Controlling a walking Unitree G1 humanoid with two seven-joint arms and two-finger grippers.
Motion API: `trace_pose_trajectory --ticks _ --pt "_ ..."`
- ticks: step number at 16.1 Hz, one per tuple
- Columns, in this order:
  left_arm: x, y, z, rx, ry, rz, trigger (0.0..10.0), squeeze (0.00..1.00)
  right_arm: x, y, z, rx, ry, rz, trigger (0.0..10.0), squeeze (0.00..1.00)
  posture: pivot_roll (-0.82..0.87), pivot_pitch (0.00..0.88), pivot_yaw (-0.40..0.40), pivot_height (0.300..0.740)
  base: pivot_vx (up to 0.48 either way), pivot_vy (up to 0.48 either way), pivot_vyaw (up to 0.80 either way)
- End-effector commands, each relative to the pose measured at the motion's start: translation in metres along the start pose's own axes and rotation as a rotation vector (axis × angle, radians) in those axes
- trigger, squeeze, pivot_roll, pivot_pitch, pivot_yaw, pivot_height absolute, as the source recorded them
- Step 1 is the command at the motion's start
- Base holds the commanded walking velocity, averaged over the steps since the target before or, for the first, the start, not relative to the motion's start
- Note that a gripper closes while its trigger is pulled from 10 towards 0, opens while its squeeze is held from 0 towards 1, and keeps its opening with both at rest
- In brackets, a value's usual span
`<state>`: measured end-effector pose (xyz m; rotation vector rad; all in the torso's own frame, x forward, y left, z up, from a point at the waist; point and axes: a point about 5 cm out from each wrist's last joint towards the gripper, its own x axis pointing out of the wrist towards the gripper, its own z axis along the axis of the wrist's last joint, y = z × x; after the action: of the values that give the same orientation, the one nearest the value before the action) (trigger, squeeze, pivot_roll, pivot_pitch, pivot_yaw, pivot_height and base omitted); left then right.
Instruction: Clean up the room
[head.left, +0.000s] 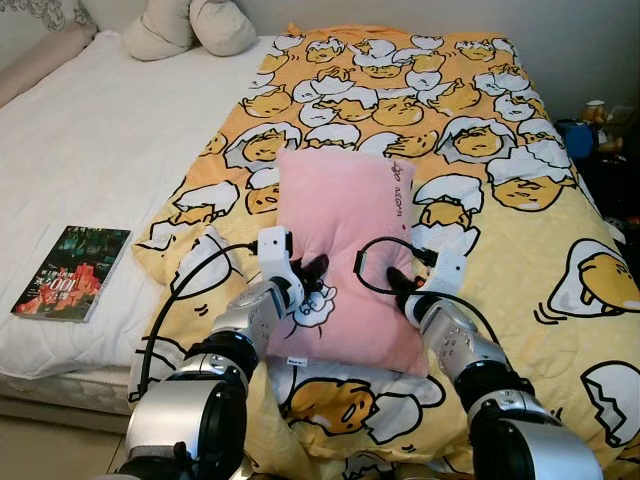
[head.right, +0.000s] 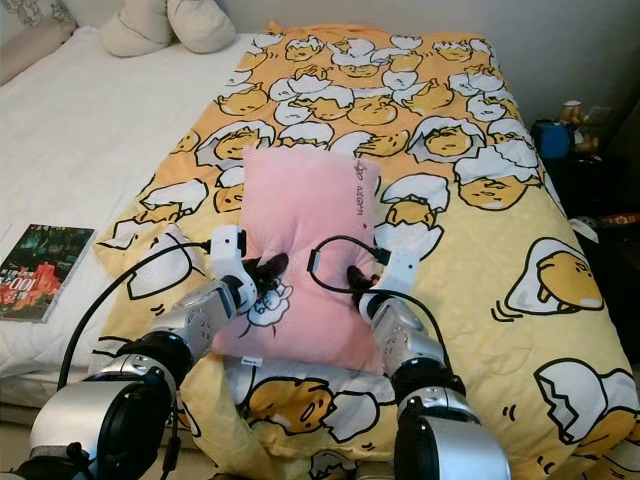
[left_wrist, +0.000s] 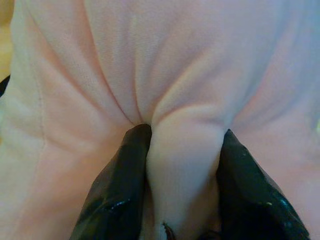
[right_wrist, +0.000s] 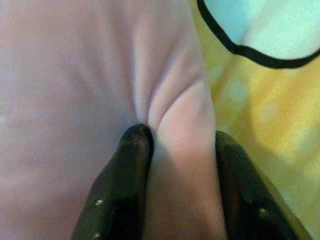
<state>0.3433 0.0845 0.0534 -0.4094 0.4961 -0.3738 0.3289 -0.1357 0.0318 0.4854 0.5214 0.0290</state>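
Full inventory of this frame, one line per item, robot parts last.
pink pillow: 1, pink with a small cartoon print near its lower left corner, lying on the duvet mid-bed.
duvet: 1, yellow-orange with a white and yellow egg cartoon print, covering the bed's right half.
white sheet: 1, white, on the bed's left half.
book: 1, dark cover with red, on the white sheet near the bed's left edge.
cushions: 2, cream, at the head of the bed.
blue object: 1, right of the bed; too small to identify.
left gripper: black fingers pinching a fold of the pink pillow.
right gripper: black fingers pinching the pillow's right edge.
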Motion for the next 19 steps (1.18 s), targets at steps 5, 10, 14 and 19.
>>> trace_pose_trajectory --ticks 5,10,14,19 --pt "-0.004 0.011 -0.013 0.058 0.069 0.068 0.0 0.0 0.002 0.006 -0.003 -0.003 0.009 0.011 0.0 0.0 -0.19 0.0 0.076 0.74 0.0 0.0 0.0" --pt "-0.005 0.011 -0.013 0.118 0.061 0.065 0.0 0.0 0.002 0.004 -0.005 0.009 0.0 0.005 0.0 0.0 -0.19 0.0 0.085 0.74 0.0 0.0 0.0" --pt "-0.004 0.01 -0.014 0.161 0.068 0.08 0.0 0.0 0.001 0.001 -0.007 -0.007 0.004 0.0 0.0 0.0 -0.18 0.0 0.081 0.74 0.0 0.0 0.0" --pt "-0.002 0.007 -0.012 0.18 0.044 0.095 0.0 0.0 0.002 0.003 -0.011 -0.023 0.015 0.007 0.0 0.0 -0.18 0.0 0.072 0.74 0.0 0.0 0.0"
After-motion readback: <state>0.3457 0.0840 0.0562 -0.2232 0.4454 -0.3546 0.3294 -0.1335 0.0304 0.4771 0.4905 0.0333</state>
